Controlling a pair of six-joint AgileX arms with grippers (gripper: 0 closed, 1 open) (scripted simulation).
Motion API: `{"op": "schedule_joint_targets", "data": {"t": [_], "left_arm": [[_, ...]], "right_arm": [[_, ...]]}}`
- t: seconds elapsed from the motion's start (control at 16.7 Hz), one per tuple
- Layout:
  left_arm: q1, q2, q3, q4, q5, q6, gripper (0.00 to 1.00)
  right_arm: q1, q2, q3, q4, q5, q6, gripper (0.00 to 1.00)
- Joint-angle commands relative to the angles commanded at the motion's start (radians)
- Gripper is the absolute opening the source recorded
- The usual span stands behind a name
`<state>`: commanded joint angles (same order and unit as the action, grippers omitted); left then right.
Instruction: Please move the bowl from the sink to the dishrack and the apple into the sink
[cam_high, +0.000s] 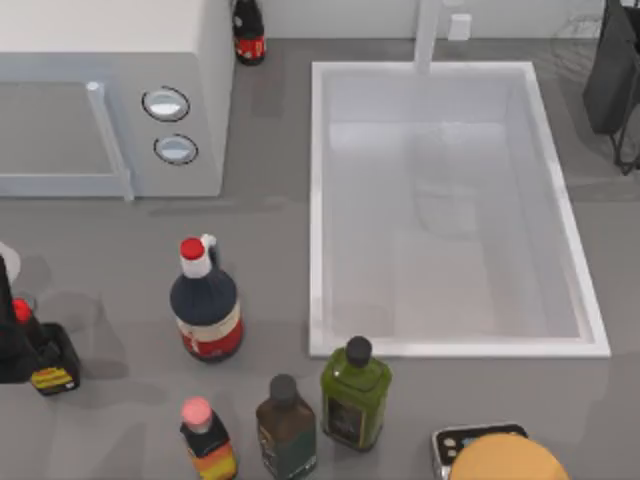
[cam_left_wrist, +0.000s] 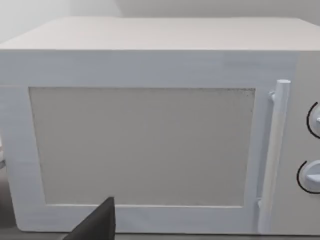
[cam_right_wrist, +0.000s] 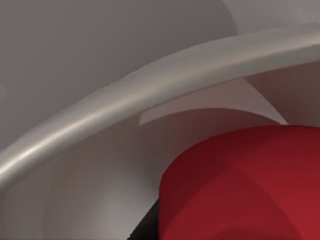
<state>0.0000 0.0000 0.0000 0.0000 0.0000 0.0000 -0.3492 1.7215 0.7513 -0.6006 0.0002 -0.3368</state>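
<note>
Apple (cam_right_wrist: 250, 185): one; plain deep red, rounded, close under my right wrist camera, below a curved grey band (cam_right_wrist: 150, 95). I cannot tell what it rests on.
Sink (cam_high: 318, 200): one; white, rectangular, raised rim, toward the counter's (cam_high: 120, 250) back right, with the faucet post (cam_high: 428, 35) at its back edge.
Right arm (cam_high: 612, 70): back right corner; grip, cannot tell.
Left arm (cam_high: 8, 335): left edge, facing the microwave (cam_high: 110, 60); grip, cannot tell.
Bottles: six; five along the front left, one (cam_high: 248, 35) at the back.
Knobs: two.

left arm (cam_high: 12, 330): low at the table's 8 o'clock edge, a dark finger (cam_left_wrist: 97, 225) showing.
right arm (cam_high: 615, 75): dark, up at 2 o'clock.
</note>
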Motion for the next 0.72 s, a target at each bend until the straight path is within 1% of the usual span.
{"op": "schedule_joint_targets", "data": {"t": [0.3, 0.36, 0.72], "left_arm": [[0.0, 0.0, 0.0, 0.0, 0.0, 0.0, 1.0], [0.0, 0.0, 0.0, 0.0, 0.0, 0.0, 1.0], [0.0, 0.0, 0.0, 0.0, 0.0, 0.0, 1.0]], "right_arm": [[0.0, 0.0, 0.0, 0.0, 0.0, 0.0, 0.02], [0.0, 0.0, 0.0, 0.0, 0.0, 0.0, 0.0], [0.0, 0.0, 0.0, 0.0, 0.0, 0.0, 0.0]]}}
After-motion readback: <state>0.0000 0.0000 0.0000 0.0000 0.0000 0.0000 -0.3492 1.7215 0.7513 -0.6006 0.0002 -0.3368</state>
